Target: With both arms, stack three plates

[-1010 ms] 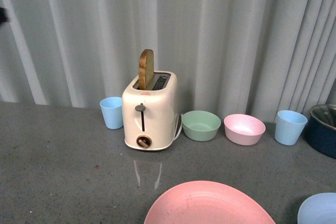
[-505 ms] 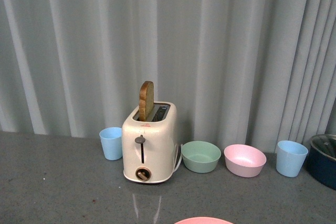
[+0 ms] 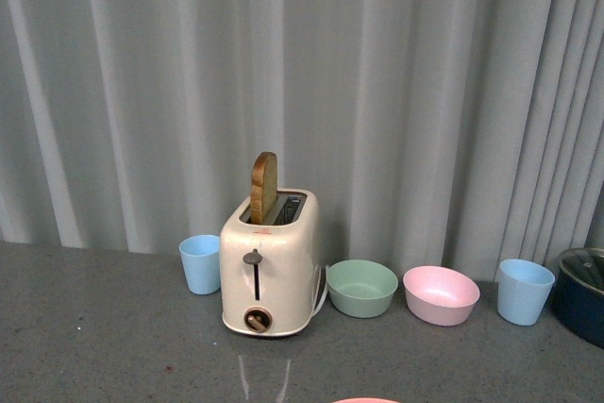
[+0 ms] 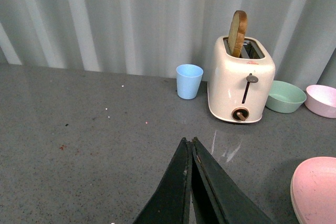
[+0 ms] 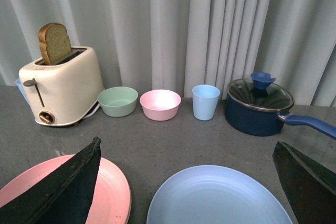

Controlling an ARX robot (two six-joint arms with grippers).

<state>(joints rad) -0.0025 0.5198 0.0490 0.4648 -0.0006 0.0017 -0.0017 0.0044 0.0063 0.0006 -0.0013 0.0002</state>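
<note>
Reading the right wrist view, we are seeing the right gripper spread wide and empty, facing the light blue plate. That plate is lying flat on the table, just beside the pink plate. The left gripper is pressing its fingers together on nothing, with the pink plate off to one side of it. In the front view only a sliver of pink is peeking in at the bottom edge, just right of centre, and neither arm is showing there. The cream plate is not appearing in any view.

We are judging the step to be the first pick, not yet begun. To do it well, we are advising a low approach to the blue plate's rim, one finger sliding under the lip and the other closing on top. A shallow plate is offering little else to grip. The left jaws are needing to part before helping, and both arms should be keeping clear of the toaster.
</note>
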